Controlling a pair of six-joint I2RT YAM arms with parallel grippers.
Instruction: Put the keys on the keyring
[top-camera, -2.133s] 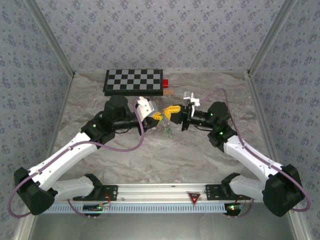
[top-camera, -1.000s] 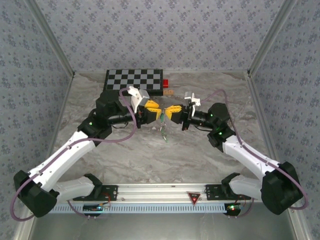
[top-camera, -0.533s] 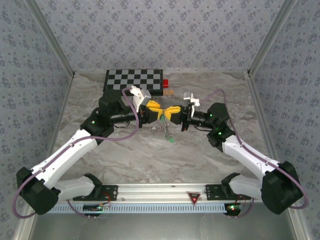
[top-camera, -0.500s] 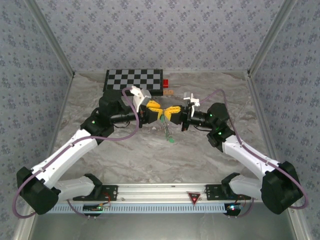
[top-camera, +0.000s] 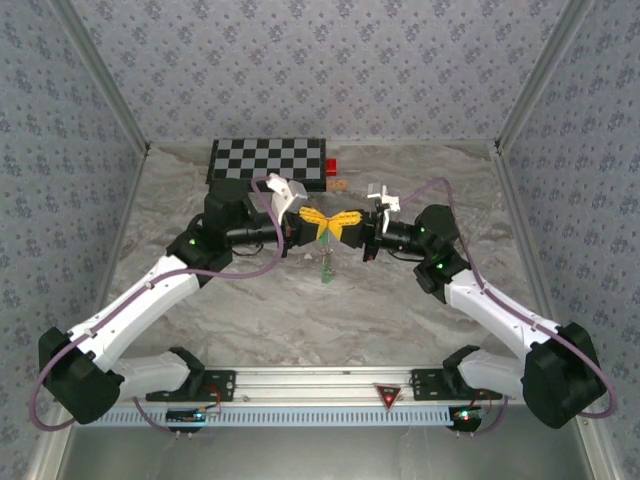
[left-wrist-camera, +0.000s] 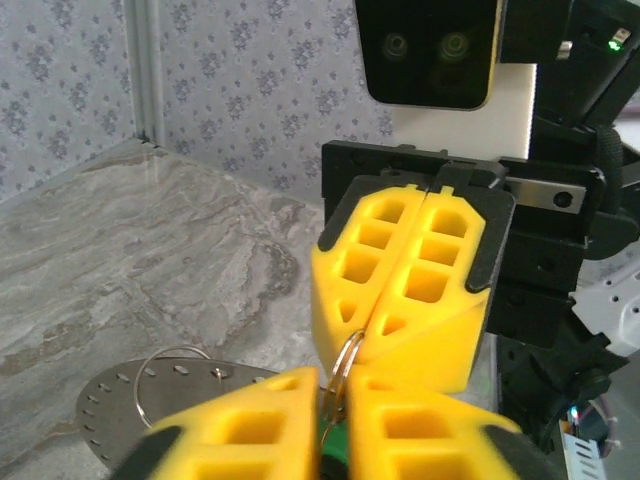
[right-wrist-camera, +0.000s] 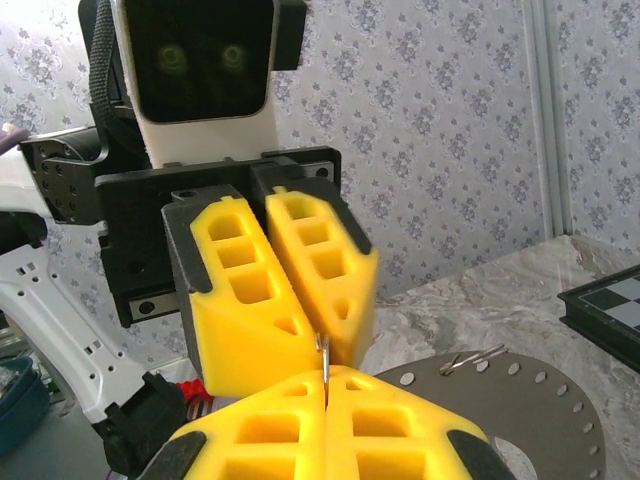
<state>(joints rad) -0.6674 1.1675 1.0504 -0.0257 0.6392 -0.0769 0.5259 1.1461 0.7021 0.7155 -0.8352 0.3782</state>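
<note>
Just under the meeting tips, the left gripper (top-camera: 320, 226) is closing on the thin silver wire keyring (left-wrist-camera: 343, 352). Small green-headed keys (top-camera: 327, 272) dangle beneath the jaws, and the right gripper (top-camera: 337, 226) pinches the ring's other side. This two-sided hold should allow threading.

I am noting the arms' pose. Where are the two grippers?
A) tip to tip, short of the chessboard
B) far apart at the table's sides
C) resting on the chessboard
A: the left gripper and the right gripper meet tip to tip, short of the chessboard.
</note>
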